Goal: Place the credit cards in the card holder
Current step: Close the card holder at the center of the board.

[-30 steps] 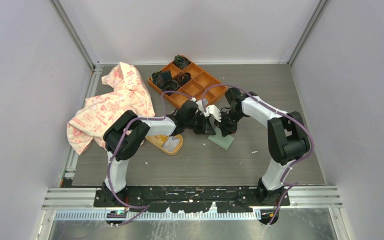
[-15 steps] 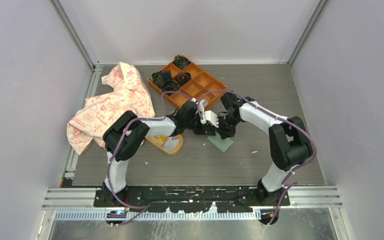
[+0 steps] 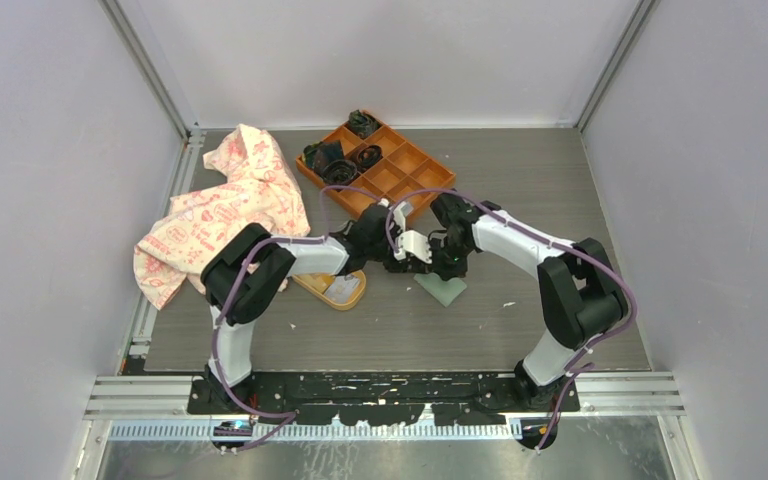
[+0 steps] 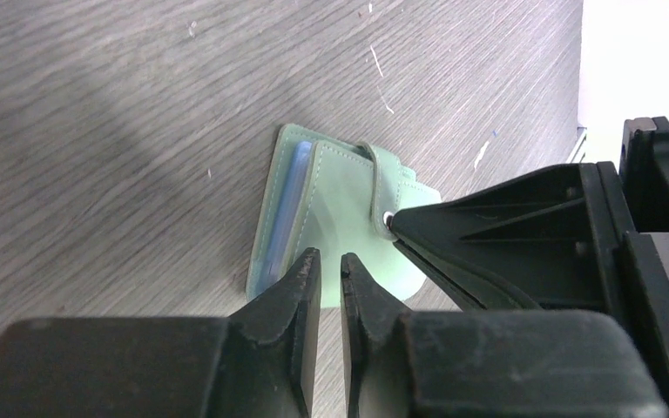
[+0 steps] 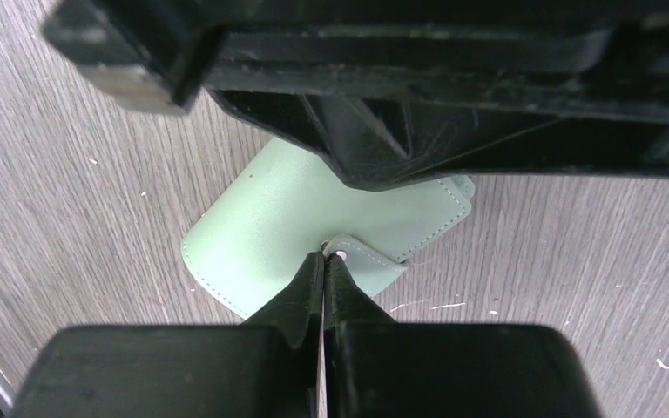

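At far left a crumpled cloth, cream with a red print, lies in soft folds half off the table, whose top is grey with a fine wood-like grain. Next comes a yellow oval dish with a smooth raised rim. A pale flat piece lies in it, possibly one of the credit cards, though it is too small to tell.

The left gripper hangs low by the far left edge of the card holder. Its hard black fingers stand only a slit apart, with nothing visible between them. It looks poised to catch the cover once it is free.

Behind both arms sits an orange tray, rigid and square-celled, with dark tangled items in its far cells.

The card holder lies flat on the table between the two grippers – a sage-green, squarish wallet of soft, matte, stitched material with rounded corners. A strip of blue lining shows at its open edge, so the cover is only loosely down.

The right gripper has its fingers closed tight, and their tips meet at the end of the closing tab, right by the metal snap stud. Whether it pinches the tab's edge or only presses there cannot be told. My guess is that it is working the tab loose – the slots must be opened before any card goes in.
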`<action>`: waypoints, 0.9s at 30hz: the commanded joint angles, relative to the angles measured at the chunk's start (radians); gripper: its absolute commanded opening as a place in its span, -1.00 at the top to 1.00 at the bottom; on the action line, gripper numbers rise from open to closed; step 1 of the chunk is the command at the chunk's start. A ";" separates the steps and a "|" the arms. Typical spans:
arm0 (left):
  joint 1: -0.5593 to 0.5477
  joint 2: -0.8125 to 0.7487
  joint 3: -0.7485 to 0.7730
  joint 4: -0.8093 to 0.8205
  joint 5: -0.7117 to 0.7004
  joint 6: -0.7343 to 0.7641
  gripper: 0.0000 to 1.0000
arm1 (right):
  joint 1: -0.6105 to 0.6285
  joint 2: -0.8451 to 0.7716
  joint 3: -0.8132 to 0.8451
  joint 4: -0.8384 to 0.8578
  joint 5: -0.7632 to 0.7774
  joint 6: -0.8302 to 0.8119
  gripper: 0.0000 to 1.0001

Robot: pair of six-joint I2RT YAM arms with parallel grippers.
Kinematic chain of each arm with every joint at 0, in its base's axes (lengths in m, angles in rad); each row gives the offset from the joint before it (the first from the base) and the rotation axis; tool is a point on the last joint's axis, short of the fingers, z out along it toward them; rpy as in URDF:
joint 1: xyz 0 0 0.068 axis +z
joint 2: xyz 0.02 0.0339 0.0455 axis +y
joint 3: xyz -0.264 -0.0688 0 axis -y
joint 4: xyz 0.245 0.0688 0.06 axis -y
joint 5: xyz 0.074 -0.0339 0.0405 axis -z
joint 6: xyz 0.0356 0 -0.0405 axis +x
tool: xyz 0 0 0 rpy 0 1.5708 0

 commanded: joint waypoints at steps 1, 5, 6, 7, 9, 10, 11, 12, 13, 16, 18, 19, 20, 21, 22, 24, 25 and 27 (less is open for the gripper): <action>0.013 -0.095 -0.035 0.046 -0.024 -0.010 0.67 | 0.042 0.014 -0.061 -0.012 0.014 0.011 0.97; 0.038 -0.146 -0.079 0.064 -0.043 -0.016 0.65 | 0.075 0.009 -0.096 0.000 0.064 0.009 0.97; 0.044 -0.161 -0.090 0.067 -0.048 -0.015 0.65 | 0.079 0.008 -0.103 0.003 0.072 0.008 0.97; 0.049 -0.175 -0.100 0.067 -0.050 -0.013 0.64 | 0.086 0.010 -0.106 0.004 0.078 0.008 0.97; 0.060 -0.208 -0.119 0.062 -0.055 -0.007 0.65 | 0.096 0.016 -0.108 0.003 0.088 0.010 0.97; 0.064 -0.226 -0.130 0.056 -0.060 -0.002 0.65 | 0.099 0.022 -0.109 0.000 0.095 0.011 0.98; 0.066 -0.245 -0.134 0.042 -0.063 0.006 0.65 | 0.104 0.023 -0.111 0.000 0.100 0.011 0.97; 0.069 -0.263 -0.141 0.030 -0.069 0.014 0.65 | 0.107 0.022 -0.117 -0.001 0.106 0.011 0.97; 0.071 -0.284 -0.146 0.017 -0.075 0.026 0.64 | 0.112 0.020 -0.124 -0.001 0.114 0.010 0.98; 0.077 -0.343 -0.156 -0.026 -0.098 0.054 0.64 | 0.134 0.013 -0.151 0.006 0.154 0.004 0.97; 0.087 -0.371 -0.162 -0.054 -0.108 0.070 0.64 | 0.152 0.009 -0.164 0.010 0.182 0.001 0.97; 0.091 -0.383 -0.167 -0.065 -0.111 0.076 0.63 | 0.163 0.010 -0.170 0.013 0.201 -0.001 0.97; 0.095 -0.396 -0.174 -0.074 -0.114 0.083 0.63 | 0.172 0.011 -0.174 0.015 0.214 -0.004 0.98; 0.100 -0.408 -0.181 -0.084 -0.117 0.088 0.63 | 0.181 0.013 -0.176 0.017 0.226 -0.006 0.97; 0.105 -0.419 -0.190 -0.093 -0.120 0.094 0.63 | 0.189 0.017 -0.177 0.017 0.234 -0.006 0.98; 0.114 -0.444 -0.210 -0.114 -0.132 0.105 0.63 | 0.201 0.023 -0.174 0.019 0.246 -0.007 0.97; 0.119 -0.458 -0.219 -0.123 -0.139 0.111 0.63 | 0.206 0.027 -0.172 0.020 0.251 -0.008 0.97; 0.130 -0.485 -0.234 -0.142 -0.149 0.123 0.62 | 0.212 0.030 -0.171 0.018 0.258 -0.008 0.97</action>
